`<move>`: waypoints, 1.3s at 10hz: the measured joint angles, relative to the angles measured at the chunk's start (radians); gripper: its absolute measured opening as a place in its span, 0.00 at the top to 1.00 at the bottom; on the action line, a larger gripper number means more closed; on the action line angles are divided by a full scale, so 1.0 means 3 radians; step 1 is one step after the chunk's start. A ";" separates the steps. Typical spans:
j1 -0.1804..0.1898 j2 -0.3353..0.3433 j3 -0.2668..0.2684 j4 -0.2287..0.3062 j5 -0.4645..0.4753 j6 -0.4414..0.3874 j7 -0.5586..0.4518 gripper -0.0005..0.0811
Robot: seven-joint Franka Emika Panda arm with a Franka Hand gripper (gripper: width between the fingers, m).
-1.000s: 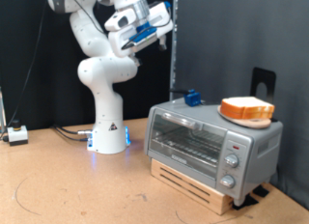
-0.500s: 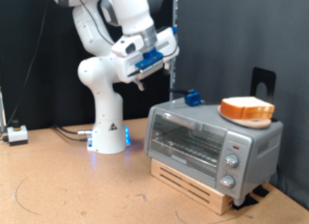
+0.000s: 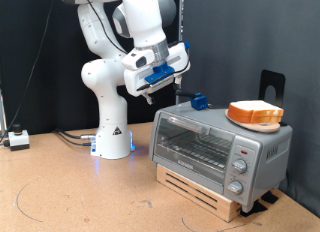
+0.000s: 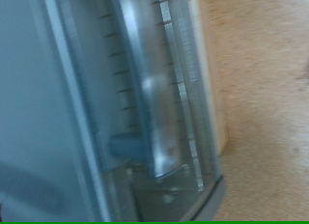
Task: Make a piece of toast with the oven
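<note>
A: Starting at the exterior view's left, what's there?

B: A small white box with a cable [image 3: 17, 139] on the brown table [image 3: 70, 192], against a dark backdrop. Next comes the white arm's base [image 3: 113, 140], with a blue glow at its foot.

A: And the gripper?

B: The gripper [image 3: 176, 88] hangs in the air above the oven's [image 3: 215, 149] end nearer the exterior view's left, apart from it, touching nothing. Blue parts show on the hand. Its fingers are spread; nothing is seen between them.

A: The oven itself?

B: Silver, boxy, sitting on a wooden stand [image 3: 200, 188]. Glass door closed, grey bar handle [image 3: 187, 126] across its top, knobs [image 3: 238, 174] down its end toward the exterior view's right. A small blue thing [image 3: 199, 101] sits on its roof near the back.

A: Where's the piece of toast?

B: The piece of toast [image 3: 257, 108] lies on a pale pink plate [image 3: 254, 119] on the oven's roof, toward the exterior view's right. Behind it is a dark upright object [image 3: 271, 85].

A: The wrist view?

B: Blurred; it looks down on the handle [image 4: 147, 79] and door, with the table [image 4: 261, 98] beside
</note>
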 joint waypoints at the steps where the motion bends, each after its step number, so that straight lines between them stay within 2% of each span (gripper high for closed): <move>1: 0.0039 -0.0009 -0.0050 -0.0009 0.0080 -0.0011 -0.0180 0.00; 3: 0.0053 -0.0018 -0.0037 -0.0117 0.0076 0.0100 -0.0344 0.00; 5: 0.0053 0.0025 0.0028 -0.0304 -0.0017 0.0276 -0.0344 0.00; 8: 0.0055 0.0197 0.0138 -0.0545 -0.0019 0.0714 -0.0333 0.00; 10: 0.0065 0.0339 0.0181 -0.0616 0.0032 0.0984 -0.0331 0.00; 13: 0.0071 0.0448 0.0181 -0.0609 0.0087 0.1111 -0.0331 0.00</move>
